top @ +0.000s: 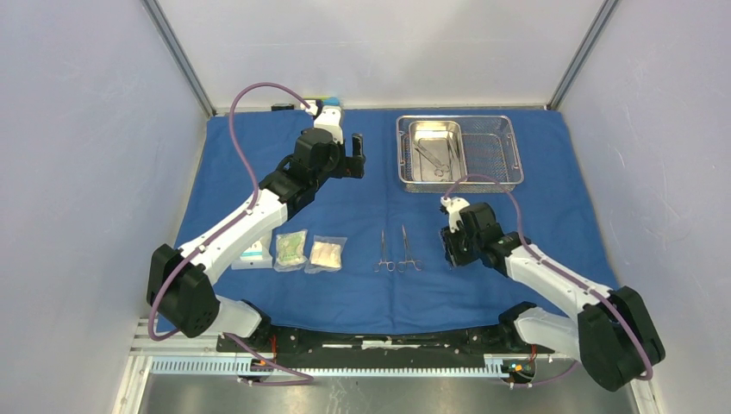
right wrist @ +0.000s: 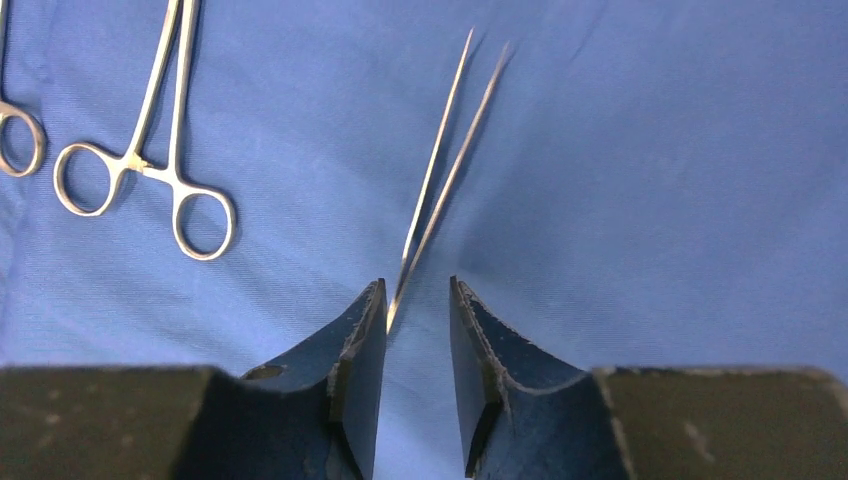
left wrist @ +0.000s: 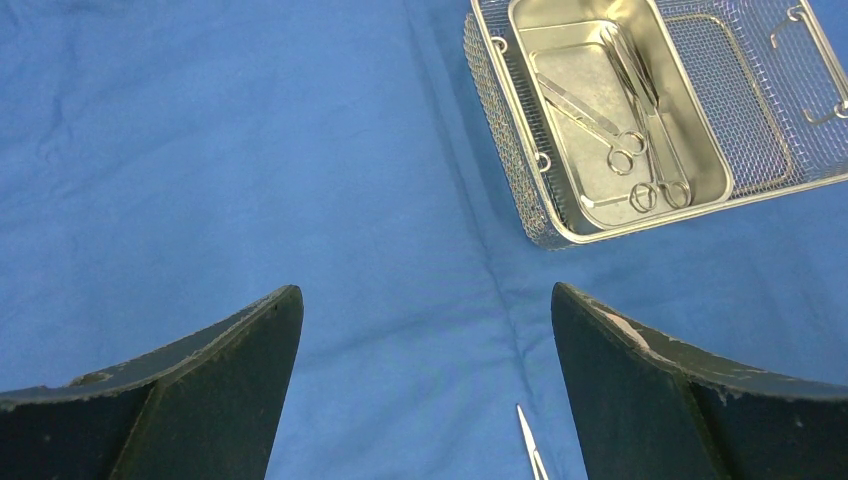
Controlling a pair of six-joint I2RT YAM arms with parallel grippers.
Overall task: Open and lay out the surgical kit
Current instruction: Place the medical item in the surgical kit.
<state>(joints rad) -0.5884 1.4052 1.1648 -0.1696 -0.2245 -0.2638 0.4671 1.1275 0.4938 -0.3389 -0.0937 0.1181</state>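
Blue cloth wrap lies spread flat over the table, a few creases showing. Steel mesh tray sits toward the cloth's far right corner, with the inner pan in the half nearer the cloth's middle. Several ring-handled instruments lie crossed in the pan. Two ring-handled clamps lie side by side around the middle of the cloth's near edge, rings toward that edge, close together but apart. Three clear packets sit in a row toward the near left. The outermost one is partly under the left arm, the next has greenish contents, and the third has pale contents. Left gripper hovers over the far middle of the cloth beside the tray, jaws spread wide, nothing between them. Right gripper is low over the cloth just right of the clamps, jaws parted by a narrow gap. Slim tweezers lie on the cloth with their joined end in that gap, close against one finger and clear of the other. The prongs fan out toward the far edge. The tweezers are not pinched.
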